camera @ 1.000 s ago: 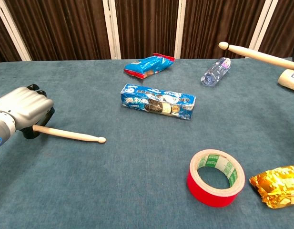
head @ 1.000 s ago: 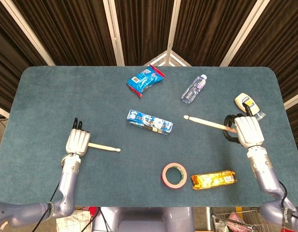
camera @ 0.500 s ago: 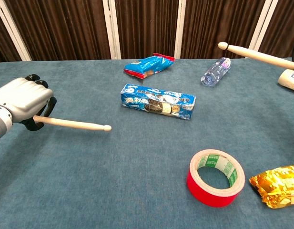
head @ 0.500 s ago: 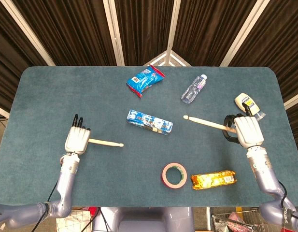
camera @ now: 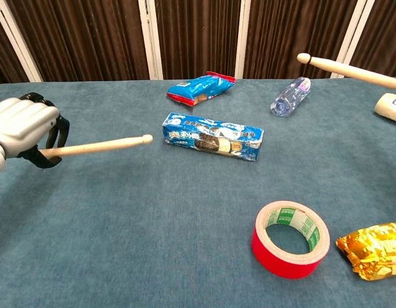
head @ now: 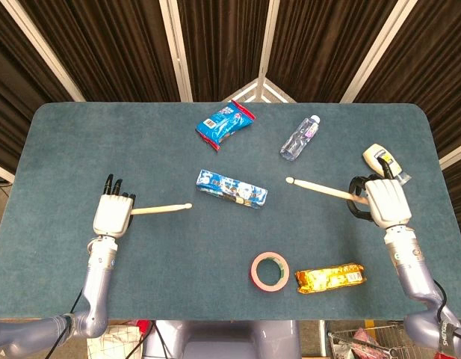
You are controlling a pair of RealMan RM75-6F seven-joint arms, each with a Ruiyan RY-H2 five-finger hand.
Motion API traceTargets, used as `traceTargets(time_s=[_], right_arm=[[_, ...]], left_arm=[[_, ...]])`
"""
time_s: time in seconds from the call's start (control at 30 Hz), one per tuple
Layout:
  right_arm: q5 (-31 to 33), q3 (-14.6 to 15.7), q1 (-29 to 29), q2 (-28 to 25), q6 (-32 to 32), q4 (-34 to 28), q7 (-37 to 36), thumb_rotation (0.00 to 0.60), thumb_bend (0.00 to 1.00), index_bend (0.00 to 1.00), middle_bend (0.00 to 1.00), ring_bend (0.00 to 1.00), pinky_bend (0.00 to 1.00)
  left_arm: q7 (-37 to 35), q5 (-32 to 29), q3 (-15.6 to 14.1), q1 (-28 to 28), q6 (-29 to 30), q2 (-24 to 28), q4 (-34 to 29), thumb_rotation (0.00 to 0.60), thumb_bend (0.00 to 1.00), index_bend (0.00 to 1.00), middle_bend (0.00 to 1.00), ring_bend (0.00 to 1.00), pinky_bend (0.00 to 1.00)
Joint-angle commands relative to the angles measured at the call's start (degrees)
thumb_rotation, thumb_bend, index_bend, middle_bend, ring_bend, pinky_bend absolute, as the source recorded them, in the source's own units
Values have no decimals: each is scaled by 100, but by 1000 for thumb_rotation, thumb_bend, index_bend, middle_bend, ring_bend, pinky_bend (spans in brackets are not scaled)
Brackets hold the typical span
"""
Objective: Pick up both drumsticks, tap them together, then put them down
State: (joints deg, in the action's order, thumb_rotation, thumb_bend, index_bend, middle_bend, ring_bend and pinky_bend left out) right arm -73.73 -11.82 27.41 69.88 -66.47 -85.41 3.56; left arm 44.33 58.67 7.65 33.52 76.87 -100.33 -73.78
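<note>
Wooden drumsticks are both being held clear of the counter (head: pixel 66 149): the left hand (head: pixel 113 213) is gripping the left drumstick (head: pixel 161 209), the right hand (head: pixel 384 202) the right drumstick (head: pixel 320 190), tips well apart. Swinging inward, either tip could be clipping the cookie box (head: pixel 231 188) between them. The left stick is sitting higher and further forward than a second ago.
</note>
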Motion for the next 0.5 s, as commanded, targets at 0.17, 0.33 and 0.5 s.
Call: traceTargets(time_s=[0.17,0.33,0.5], right_arm=[[10,-13,-4,-38,-7,-32,5,600,430,672,575,459,36],[25,-13,-15,-54,-6,-30,-4,600,431,672,575,460,36],[20,-12,-18,-55,-2,4,-37,600,431,672,575,460,36]], left_arm=[[-709,582,18,-115,167,-1,224,600,473,651,583,146,0],[-1118,957,-18,-157,302,-132,571,600,473,667,599,157,4],[-1424,1162,7,-201,366,-239,819,600,473,678,611,161,10]])
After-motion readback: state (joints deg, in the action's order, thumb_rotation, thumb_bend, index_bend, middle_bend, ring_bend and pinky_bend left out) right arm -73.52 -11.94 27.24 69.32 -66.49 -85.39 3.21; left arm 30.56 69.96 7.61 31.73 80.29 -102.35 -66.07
